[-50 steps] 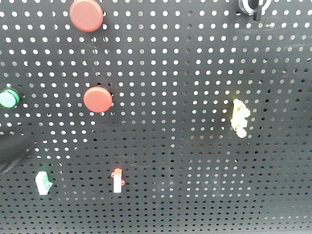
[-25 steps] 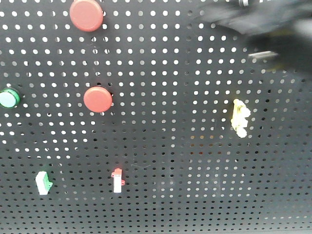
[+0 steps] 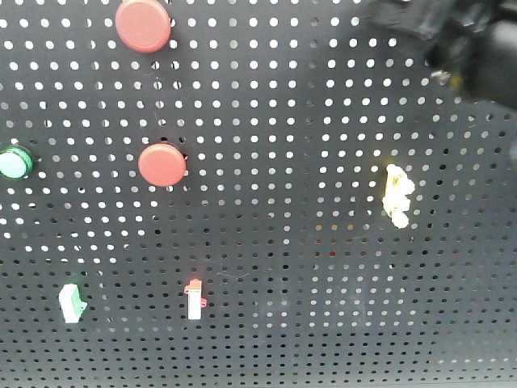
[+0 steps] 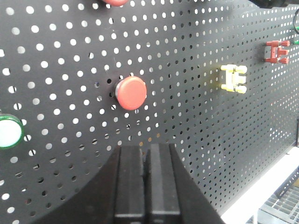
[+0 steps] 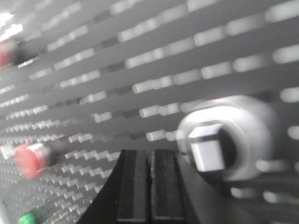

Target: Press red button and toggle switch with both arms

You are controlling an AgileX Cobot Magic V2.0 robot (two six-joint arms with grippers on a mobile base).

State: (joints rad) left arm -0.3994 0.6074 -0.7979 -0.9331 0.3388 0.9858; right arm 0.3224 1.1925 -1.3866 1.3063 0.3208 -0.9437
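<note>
The red button (image 3: 143, 26) is the bigger dome at the top of the black pegboard (image 3: 307, 267); in the left wrist view only its lower edge (image 4: 114, 1) shows. The toggle switch (image 3: 71, 303), silver with a black and white lever, sits at the upper right. My left gripper (image 4: 148, 151) is shut and empty, just below the smaller red button (image 4: 131, 93) and short of the board. My right gripper (image 5: 149, 154) is shut and empty beside the toggle switch (image 5: 224, 140). The right arm (image 3: 460, 40) is a dark blur at the top right.
On the board are also a smaller red button (image 3: 162, 165), a green button (image 3: 14, 162), a white switch with a red tip (image 3: 194, 299) and a yellow switch (image 3: 397, 195). A red part (image 4: 276, 51) sits further right. The right wrist view is blurred.
A dark blur at the front view's lower left went out of view. The right arm came in at the top right and now covers the toggle switch.
</note>
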